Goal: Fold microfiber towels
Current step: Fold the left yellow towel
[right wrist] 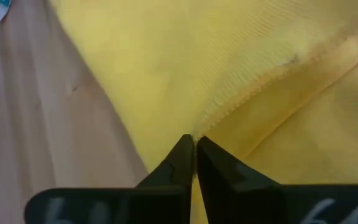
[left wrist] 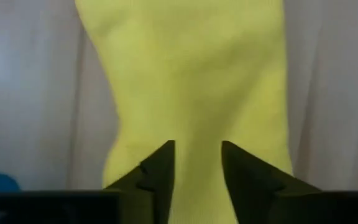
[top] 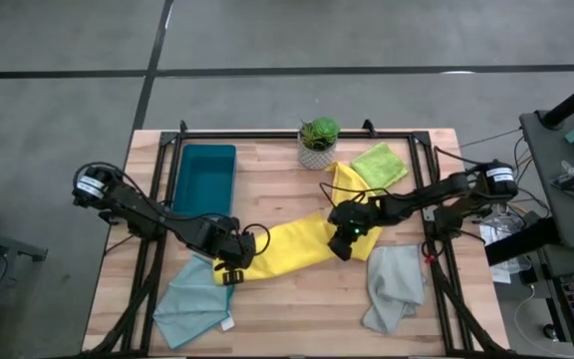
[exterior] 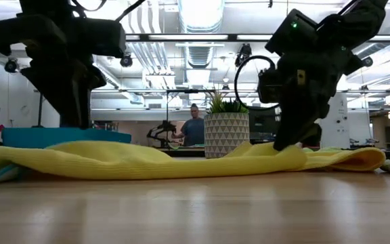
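Note:
A yellow towel (top: pixel 292 249) lies as a long crumpled band across the middle of the table. My left gripper (left wrist: pixel 197 152) stands open over its left end (top: pixel 239 267), with yellow cloth showing between the fingers. My right gripper (right wrist: pixel 194 142) is shut at the towel's right end (top: pixel 352 237). More of the same towel (top: pixel 345 184) lies flat behind it. Also flat on the table are a lime green towel (top: pixel 380 163), a pale grey towel (top: pixel 395 287) and a light teal towel (top: pixel 192 299). My left gripper's fingers (left wrist: pixel 160 168) stand apart over the towel's left end; I cannot tell whether they touch it. My right gripper pinches the yellow towel's hemmed edge (right wrist: pixel 211 118) between its two fingertips. It comes slanting down from the table's right side. The cloth there stays low on the table (exterior: pixel 286 152), slack.
A dark teal tray (top: pixel 203 178) stands at the back left. A potted plant (top: pixel 318 141) stands at the far edge in the middle. Bare wood (top: pixel 307 314) lies along the near edge between the teal and grey towels.

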